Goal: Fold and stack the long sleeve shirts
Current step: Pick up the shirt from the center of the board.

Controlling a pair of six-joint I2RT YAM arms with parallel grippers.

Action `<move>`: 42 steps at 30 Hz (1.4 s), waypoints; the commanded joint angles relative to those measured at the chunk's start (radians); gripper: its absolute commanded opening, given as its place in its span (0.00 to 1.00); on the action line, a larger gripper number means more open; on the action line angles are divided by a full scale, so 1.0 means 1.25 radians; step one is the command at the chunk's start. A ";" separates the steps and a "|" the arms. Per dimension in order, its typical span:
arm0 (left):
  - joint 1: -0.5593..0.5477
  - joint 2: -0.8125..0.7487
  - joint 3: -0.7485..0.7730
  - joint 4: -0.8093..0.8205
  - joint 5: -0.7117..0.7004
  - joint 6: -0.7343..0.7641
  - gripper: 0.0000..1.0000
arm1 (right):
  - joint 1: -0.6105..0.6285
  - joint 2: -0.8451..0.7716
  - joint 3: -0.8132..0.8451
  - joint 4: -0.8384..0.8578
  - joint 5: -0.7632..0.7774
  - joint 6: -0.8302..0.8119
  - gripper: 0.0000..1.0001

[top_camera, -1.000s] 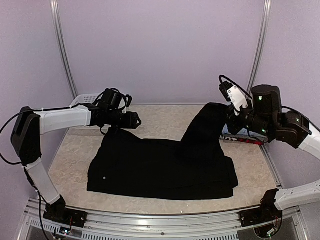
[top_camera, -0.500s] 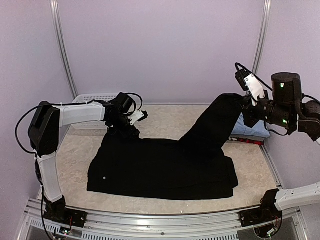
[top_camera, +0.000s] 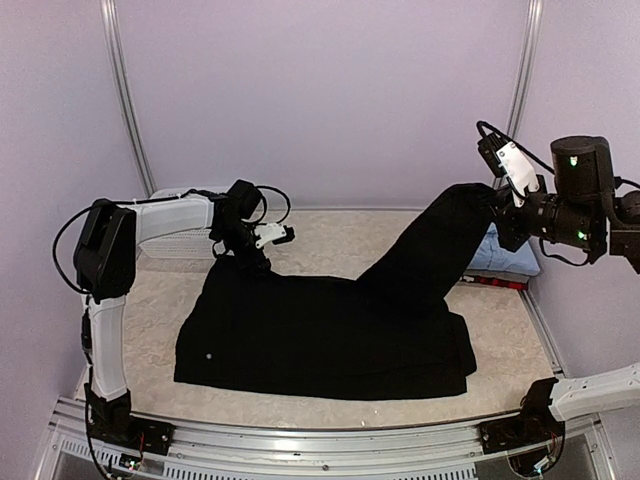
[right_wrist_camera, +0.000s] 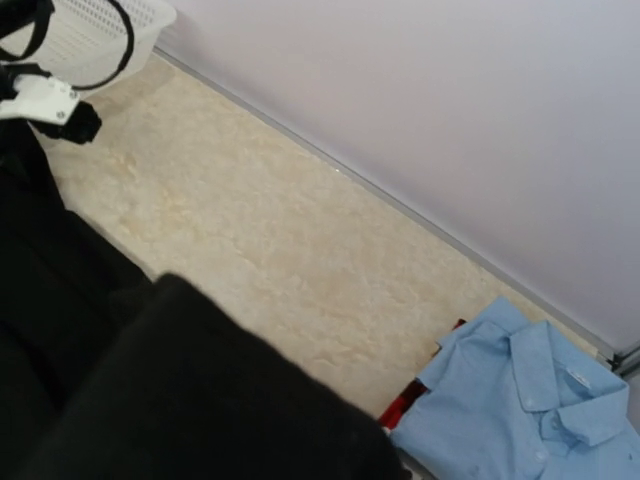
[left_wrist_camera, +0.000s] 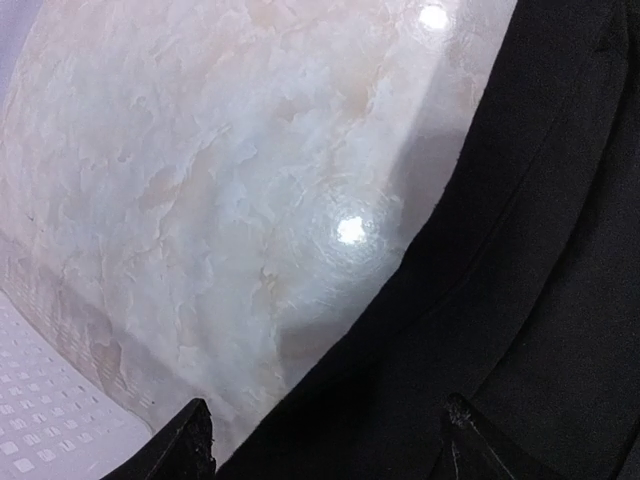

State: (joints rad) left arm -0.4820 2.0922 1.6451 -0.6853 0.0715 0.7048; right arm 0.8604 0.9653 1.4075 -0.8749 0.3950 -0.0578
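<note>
**Now folding the sleeve (top_camera: 430,250) inward**

The right fingers (top_camera: 500,212) are clamping the sleeve, lifting it off the black shirt (top_camera: 320,340) lying on the counter (top_camera: 150,320). The left fingers (top_camera: 250,258) are hanging apart over its far-left corner. Carrying the sleeve low and taut is looking best.

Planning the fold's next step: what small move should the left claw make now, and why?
Probably lower and shut the left claw on the black shirt: its open fingers hover over the far edge, while the right claw holds the sleeve up.

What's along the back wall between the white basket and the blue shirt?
Nothing: the right wrist view shows bare table from the basket to the blue shirt.
</note>
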 commanded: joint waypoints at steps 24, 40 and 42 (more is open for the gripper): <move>0.072 0.179 0.220 -0.219 0.229 0.165 0.47 | -0.012 -0.020 0.039 -0.025 0.034 -0.009 0.00; 0.059 0.098 0.204 -0.180 0.203 0.095 0.00 | -0.015 -0.028 0.067 -0.046 0.043 -0.015 0.00; 0.050 0.072 0.182 -0.164 0.188 0.059 0.00 | -0.015 -0.017 0.096 -0.079 0.041 -0.004 0.00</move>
State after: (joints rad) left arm -0.3973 2.2845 1.8915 -0.9283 0.3271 0.8547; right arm 0.8505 0.9390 1.4551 -0.9337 0.4358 -0.0704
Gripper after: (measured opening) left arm 0.005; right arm 0.009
